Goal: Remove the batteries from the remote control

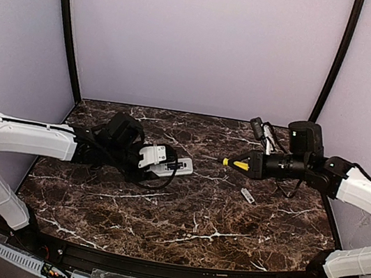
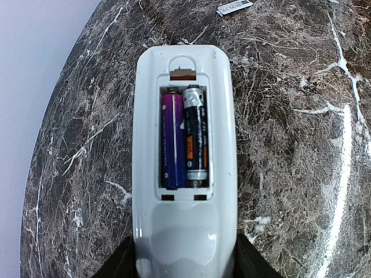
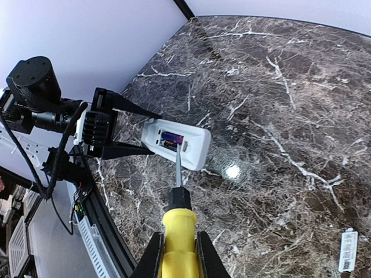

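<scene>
The white remote control (image 2: 185, 231) lies with its compartment facing up and open. Two batteries sit side by side in it, one purplish-blue (image 2: 171, 142), one black and silver with orange marks (image 2: 196, 136). My left gripper (image 1: 157, 163) is shut on the remote's near end, low over the table; its fingers (image 2: 248, 263) flank the body. My right gripper (image 3: 177, 246) is shut on a yellow-handled screwdriver (image 3: 178, 223). In the top view its tip points at the remote (image 1: 172, 166) from the right, with a gap between them. The remote also shows in the right wrist view (image 3: 191, 145).
The small flat grey cover (image 1: 248, 195) lies on the dark marble table (image 1: 194, 218) right of centre, below my right gripper (image 1: 248, 164). It also shows in the left wrist view (image 2: 234, 7) and the right wrist view (image 3: 346, 258). Lilac walls enclose the table.
</scene>
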